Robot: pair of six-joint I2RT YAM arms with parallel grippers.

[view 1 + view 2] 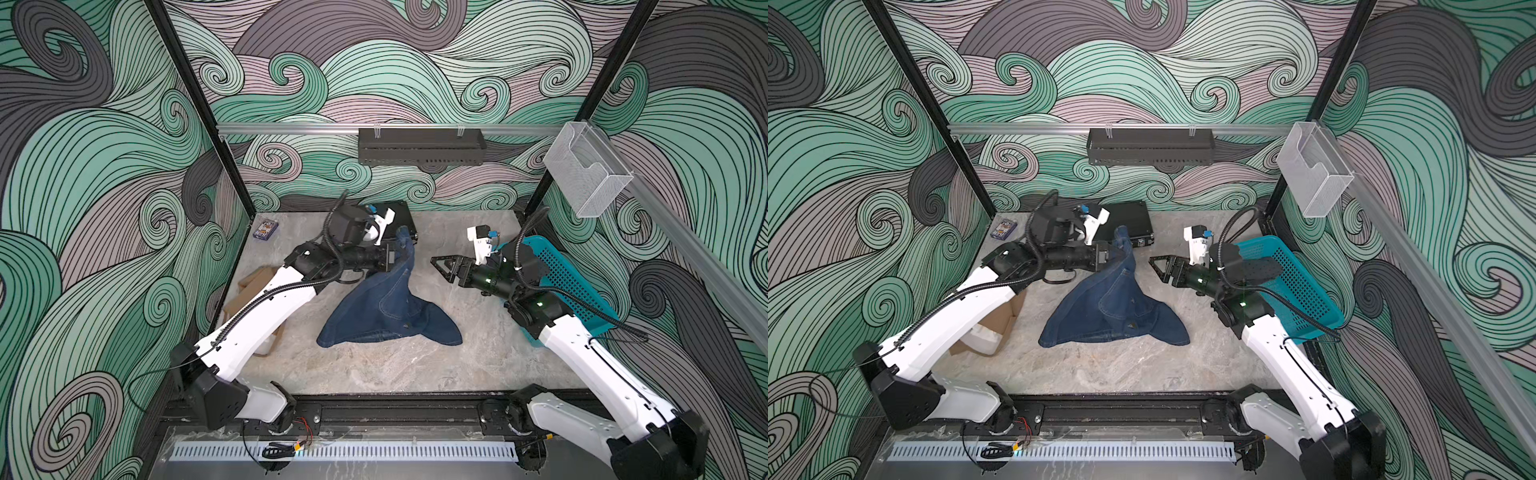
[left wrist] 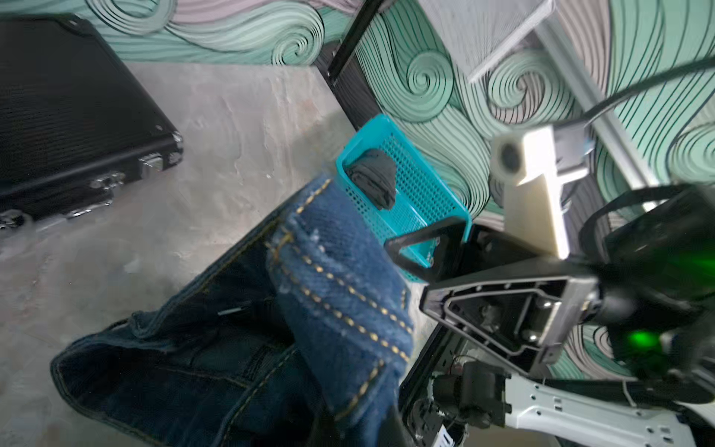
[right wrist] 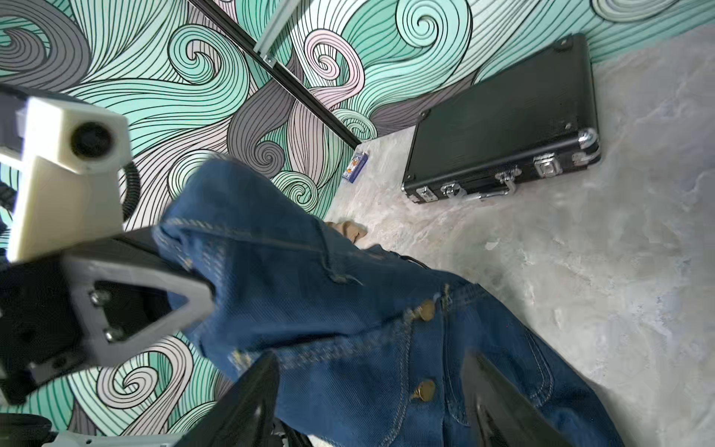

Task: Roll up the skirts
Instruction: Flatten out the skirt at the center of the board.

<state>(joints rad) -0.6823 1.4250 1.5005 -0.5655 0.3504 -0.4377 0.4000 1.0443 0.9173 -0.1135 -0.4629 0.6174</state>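
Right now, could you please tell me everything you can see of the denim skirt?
The denim skirt is dark blue, heavy-looking cloth with yellow-tan stitching and brass-coloured buttons. The left claw, shut, pinches one edge and holds it raised, so the cloth hangs like a crumpled tent. Its lower part lies spread on the grey table. The right claw stands open beside it, not touching.

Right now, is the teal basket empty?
No, a bundled dark grey skirt lies inside the teal basket.
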